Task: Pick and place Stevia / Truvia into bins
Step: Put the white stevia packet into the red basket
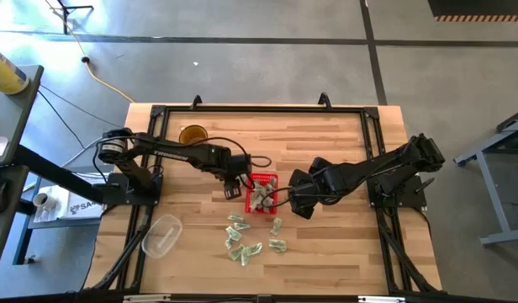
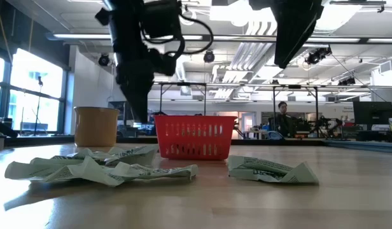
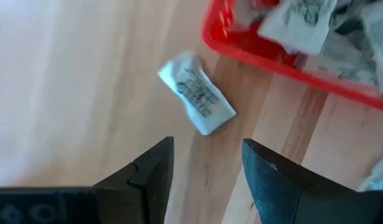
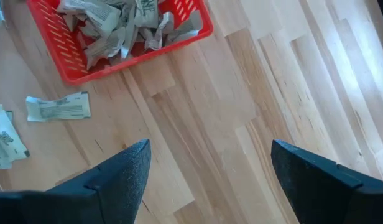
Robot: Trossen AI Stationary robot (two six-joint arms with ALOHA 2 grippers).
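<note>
The red meshed basket stands mid-table, holding several pale green and white sachets. More sachets lie flat and loose on the wood toward the near edge. My left gripper hovers open just left of the basket, above a single sachet lying flat beside the basket's corner. My right gripper is wide open above bare wood just right of the basket. One sachet lies near the basket's near side.
A round amber cup stands toward the far left of the table. A clear plastic tub lies at the near left. Bare wood stretches right of the loose sachets. A person stands far off in the room behind.
</note>
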